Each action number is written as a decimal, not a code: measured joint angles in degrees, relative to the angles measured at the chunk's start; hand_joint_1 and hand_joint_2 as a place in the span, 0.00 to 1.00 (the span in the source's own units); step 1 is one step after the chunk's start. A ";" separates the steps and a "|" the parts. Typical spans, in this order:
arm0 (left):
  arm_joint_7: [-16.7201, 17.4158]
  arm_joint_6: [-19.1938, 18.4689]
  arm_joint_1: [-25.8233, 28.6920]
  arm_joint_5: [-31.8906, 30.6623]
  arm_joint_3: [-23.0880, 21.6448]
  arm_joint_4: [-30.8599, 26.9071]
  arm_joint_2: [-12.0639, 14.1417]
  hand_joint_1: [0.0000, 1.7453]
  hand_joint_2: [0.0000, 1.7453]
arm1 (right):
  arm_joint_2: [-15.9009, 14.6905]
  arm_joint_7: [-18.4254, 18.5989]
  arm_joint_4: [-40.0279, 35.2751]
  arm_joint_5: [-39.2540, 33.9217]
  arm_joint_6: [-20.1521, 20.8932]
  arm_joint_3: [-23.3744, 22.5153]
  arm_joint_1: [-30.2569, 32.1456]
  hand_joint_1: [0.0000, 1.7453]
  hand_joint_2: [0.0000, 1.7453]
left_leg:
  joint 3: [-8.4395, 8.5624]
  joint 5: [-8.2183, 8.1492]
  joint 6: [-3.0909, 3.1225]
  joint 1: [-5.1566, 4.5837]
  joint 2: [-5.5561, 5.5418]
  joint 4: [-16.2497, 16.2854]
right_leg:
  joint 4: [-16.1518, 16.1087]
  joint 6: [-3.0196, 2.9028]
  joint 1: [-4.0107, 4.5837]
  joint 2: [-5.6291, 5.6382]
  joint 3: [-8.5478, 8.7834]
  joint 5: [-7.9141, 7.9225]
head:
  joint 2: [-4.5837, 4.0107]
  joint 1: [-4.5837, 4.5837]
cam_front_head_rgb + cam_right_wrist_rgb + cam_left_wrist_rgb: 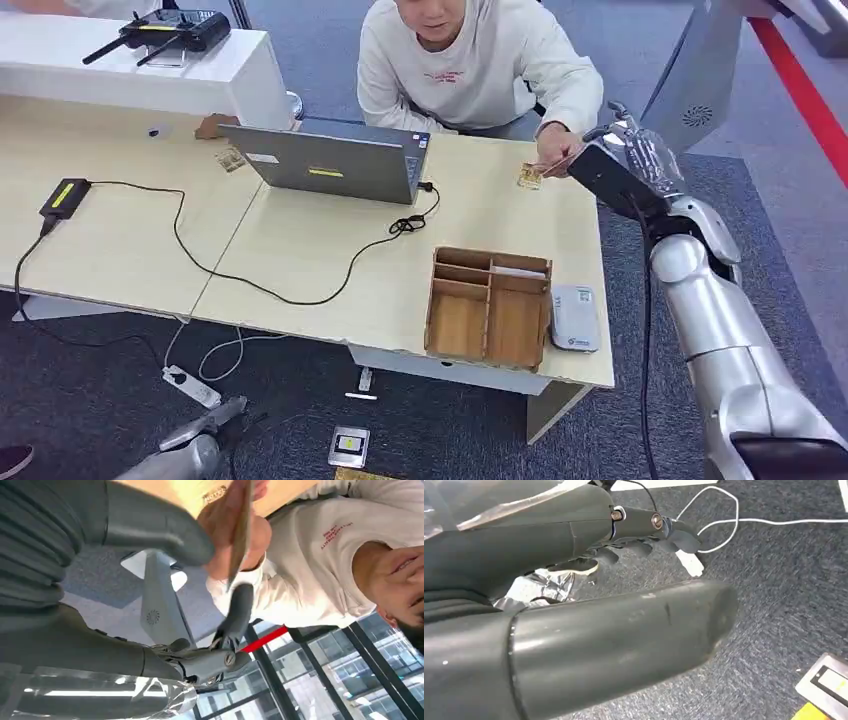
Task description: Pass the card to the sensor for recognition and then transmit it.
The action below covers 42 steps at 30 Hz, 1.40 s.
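Observation:
A person's hand [550, 140] holds a thin brown card [557, 163] out at the table's far right edge, up against my raised right hand [625, 160]. In the right wrist view the card [242, 530] stands edge-on between my thumb [165, 530] and a dark finger [240, 610], which are still apart; the person's fingers grip it. The white card sensor [574, 318] lies near the front right corner. My left hand [190, 450] hangs low beside the table, its fingers [644, 535] loosely bent and holding nothing.
A wooden divided box [489, 305] sits left of the sensor. Another card [529, 176] lies on the table near the person, and one [231, 159] by the open laptop [330, 165]. A black cable [250, 280] crosses the tabletop. A power strip [190, 385] lies on the carpet.

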 joint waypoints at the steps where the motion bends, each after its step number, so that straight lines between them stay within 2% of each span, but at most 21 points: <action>1: 0.02 0.00 -0.14 -0.02 -0.17 -0.02 0.00 0.00 0.00 | -0.02 0.00 0.15 -0.43 0.13 0.00 0.00 0.00 1.00 | 0.00 0.00 0.00 0.00 0.00 0.00 | 0.00 0.00 0.00 0.00 0.00 0.00 | 0.00 0.00; 7: -0.02 0.04 -0.48 0.35 -0.90 -0.02 0.00 0.00 0.00 | -0.46 -1.05 -1.38 -9.08 2.49 -0.85 -0.08 0.00 1.00 | 0.02 0.01 0.00 0.00 0.01 0.00 | 0.00 0.00 0.00 0.01 0.00 0.00 | 0.00 0.00; 11: -0.15 0.63 -0.38 1.20 -1.31 0.00 0.00 0.00 0.00 | -0.90 -1.51 -3.82 -21.86 6.03 -2.92 -0.36 0.00 1.00 | 0.02 0.01 0.00 -0.01 0.01 0.00 | 0.00 0.00 0.00 0.01 0.00 0.00 | 0.00 0.00; 12: -0.15 0.89 -0.29 1.72 -1.35 0.00 0.00 0.00 0.00 | -0.99 -0.81 -4.58 -26.18 7.71 -3.54 -0.43 0.00 1.00 | 0.01 0.01 0.00 -0.01 0.01 0.00 | 0.00 0.00 0.00 0.01 0.01 0.00 | 0.00 0.00; 15: 0.28 1.99 0.47 3.70 -1.42 0.02 0.00 0.00 0.00 | -0.98 4.07 -7.50 -48.83 14.17 -5.75 -0.23 0.00 1.00 | 0.01 0.00 0.00 -0.03 0.00 0.00 | 0.00 0.00 0.00 0.02 0.00 0.00 | 0.00 0.00; 20: 0.37 5.01 2.86 7.63 -1.49 0.11 0.00 0.00 0.00 | -1.14 10.69 -14.17 -69.56 15.34 -7.43 1.15 0.00 1.00 | 0.02 -0.03 0.01 -0.02 0.02 0.00 | 0.00 0.00 0.00 0.04 0.00 -0.01 | 0.00 -0.02; 23: 0.15 7.39 5.14 11.01 -1.27 0.28 0.00 0.00 0.00 | -1.25 13.72 -17.44 -76.88 15.54 -7.41 2.57 0.00 1.00 | 0.03 -0.05 0.01 0.00 0.10 0.00 | -0.02 0.00 0.01 0.13 -0.02 -0.01 | 0.00 0.02; 30: -1.01 10.51 9.56 17.10 -0.48 0.98 0.00 0.00 0.00 | -1.86 17.03 -23.93 -83.91 14.41 -6.86 9.05 0.00 1.00 | 0.02 -0.04 0.02 -0.01 0.09 0.00 | -0.03 -0.01 0.03 0.10 0.00 -0.02 | 0.00 0.00; 35: -1.36 11.28 11.40 19.80 0.00 1.38 0.00 0.00 0.00 | -2.64 19.48 -28.43 -85.83 13.29 -6.45 13.90 0.00 1.00 | 0.03 -0.05 0.02 -0.02 0.08 0.00 | -0.03 -0.01 0.02 0.10 0.00 -0.02 | 0.00 0.02; 42: -1.07 11.37 12.02 22.56 0.28 1.73 0.00 0.00 0.00 | -3.21 21.11 -32.68 -86.66 12.41 -5.68 16.78 0.00 1.00 | 0.02 -0.04 0.02 -0.01 0.05 -0.01 | -0.03 -0.01 0.02 0.10 0.01 -0.02 | 0.00 0.02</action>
